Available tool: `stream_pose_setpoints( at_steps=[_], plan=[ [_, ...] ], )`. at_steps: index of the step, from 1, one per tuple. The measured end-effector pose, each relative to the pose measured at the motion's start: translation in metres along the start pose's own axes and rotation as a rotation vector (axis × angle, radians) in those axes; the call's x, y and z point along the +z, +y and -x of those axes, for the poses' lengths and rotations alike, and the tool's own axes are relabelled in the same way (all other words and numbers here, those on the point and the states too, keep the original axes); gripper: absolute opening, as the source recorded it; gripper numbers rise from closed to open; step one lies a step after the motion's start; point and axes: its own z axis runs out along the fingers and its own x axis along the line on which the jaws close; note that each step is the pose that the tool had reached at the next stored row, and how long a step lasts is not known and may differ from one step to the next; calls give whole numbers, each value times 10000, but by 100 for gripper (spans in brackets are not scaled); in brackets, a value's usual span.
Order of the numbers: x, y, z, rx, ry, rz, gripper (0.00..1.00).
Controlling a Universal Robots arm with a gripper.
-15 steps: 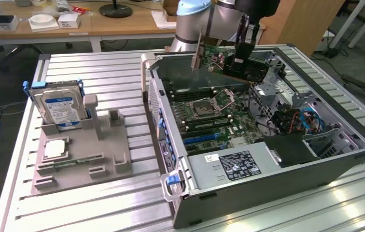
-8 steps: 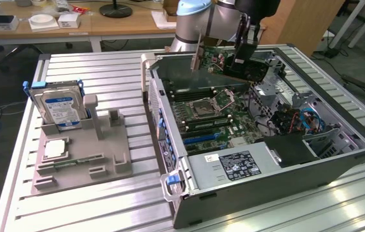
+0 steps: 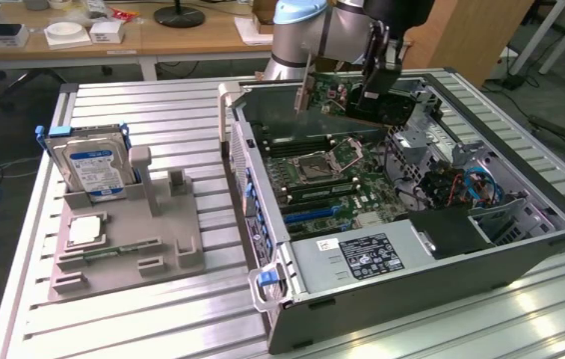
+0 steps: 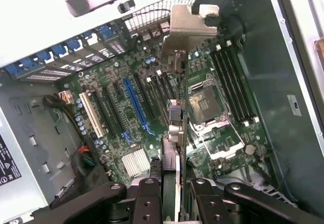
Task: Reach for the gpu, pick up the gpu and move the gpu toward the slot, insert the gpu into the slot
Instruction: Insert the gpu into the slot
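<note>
Gripping the gpu [image 3: 330,93] [image 4: 174,117] in the closed end effector [image 3: 377,86] [image 4: 172,186], pinched by its upper edge, probably to leave the connector edge free and facing down. Held in the air over the open computer case [image 3: 412,288], clear of the motherboard [image 3: 327,187] underneath. Turned roughly along the long blue slot [image 4: 135,107] lying below and just beside the end effector, seemingly for a straight way down. Not yet seated in any slot.
</note>
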Motion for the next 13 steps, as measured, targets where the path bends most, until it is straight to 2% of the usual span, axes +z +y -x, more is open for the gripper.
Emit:
stream_pose_setpoints(
  at_steps=[13],
  plan=[
    [0,0,-6,-1023,-22,27,27]
  ],
)
